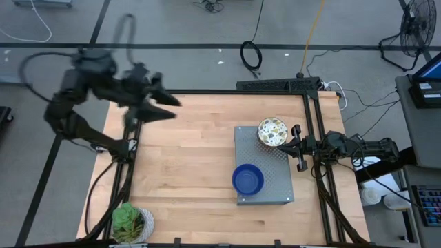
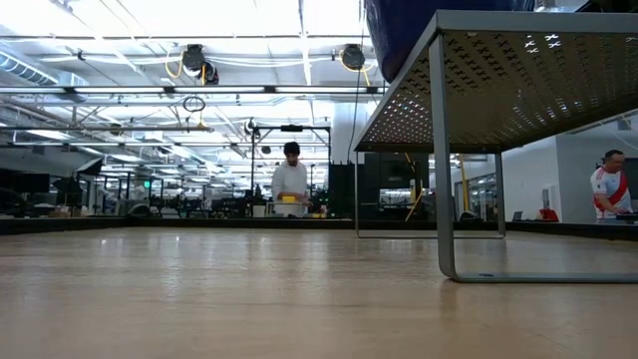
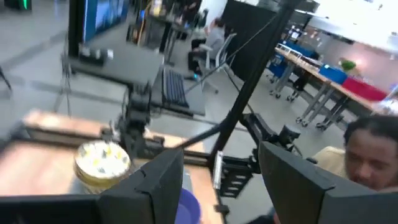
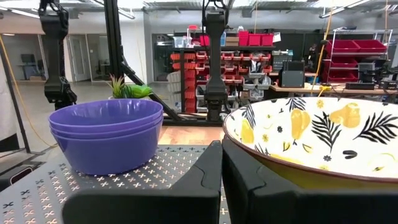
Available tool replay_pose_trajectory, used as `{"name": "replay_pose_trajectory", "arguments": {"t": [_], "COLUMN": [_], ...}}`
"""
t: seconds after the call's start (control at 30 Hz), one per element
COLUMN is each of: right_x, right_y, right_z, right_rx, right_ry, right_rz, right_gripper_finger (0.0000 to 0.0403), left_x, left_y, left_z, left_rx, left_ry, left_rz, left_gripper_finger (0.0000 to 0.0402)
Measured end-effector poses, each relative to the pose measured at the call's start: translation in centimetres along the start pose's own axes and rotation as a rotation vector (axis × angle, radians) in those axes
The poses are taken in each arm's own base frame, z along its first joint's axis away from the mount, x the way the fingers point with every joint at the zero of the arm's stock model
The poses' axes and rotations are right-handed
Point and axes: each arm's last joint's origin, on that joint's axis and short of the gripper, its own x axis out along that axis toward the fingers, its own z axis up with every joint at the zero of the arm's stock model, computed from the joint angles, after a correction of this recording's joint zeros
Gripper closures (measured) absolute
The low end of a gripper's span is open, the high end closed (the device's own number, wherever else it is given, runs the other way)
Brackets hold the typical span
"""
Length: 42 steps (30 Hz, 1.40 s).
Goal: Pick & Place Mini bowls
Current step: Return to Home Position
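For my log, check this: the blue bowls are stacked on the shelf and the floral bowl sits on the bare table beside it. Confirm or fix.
Wrong in one respect: the floral bowl sits on the shelf too, not on the bare table. The blue bowls are stacked on the shelf, as stated. The high view shows it.

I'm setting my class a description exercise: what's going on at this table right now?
Neither gripper holds anything. The left gripper, open, hangs over the table's left side, well away from the shelf. The right gripper, shut, sits at the shelf's right edge beside the patterned bowl. A stack of blue bowls also stands on the shelf. A plant stands at a table corner.
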Motion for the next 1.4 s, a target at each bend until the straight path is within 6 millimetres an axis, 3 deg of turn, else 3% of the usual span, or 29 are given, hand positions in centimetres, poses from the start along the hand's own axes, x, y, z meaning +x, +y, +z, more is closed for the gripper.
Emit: {"name": "replay_pose_trajectory", "arguments": {"t": [0.2,0.4,0.53,0.77,0.97,1.23,1.4], "right_x": [0.0,0.0,0.0,0.0,0.0,0.0,0.0], "right_y": [0.0,0.0,0.0,0.0,0.0,0.0,0.0], "right_z": [0.0,0.0,0.0,0.0,0.0,0.0,0.0], "right_rx": [0.0,0.0,0.0,0.0,0.0,0.0,0.0], "right_ry": [0.0,0.0,0.0,0.0,0.0,0.0,0.0], "right_rz": [0.0,0.0,0.0,0.0,0.0,0.0,0.0], "right_gripper_finger": [0.0403,0.0403,0.0403,0.0403,0.0403,0.0403,0.0403], "left_x": [-6.5,-13.5,-16.2,-15.4,-14.0,-9.1,-8.1], "left_y": [-2.1,-3.4,-3.5,-1.7,0.1,5.3,7.1], "left_z": [-0.7,-4.4,-6.9,-11.5,-15.6,-25.4,-29.4], "left_rx": [0.234,0.395,0.412,0.583,0.707,0.556,0.562], "left_ry": [-0.019,0.166,0.265,0.276,-0.048,-0.029,-0.143], "left_rz": [0.0,0.02,0.049,0.033,0.014,0.084,0.094], "left_gripper_finger": [0.0188,0.0188,0.0188,0.0188,0.0188,0.0188,0.0188]}}
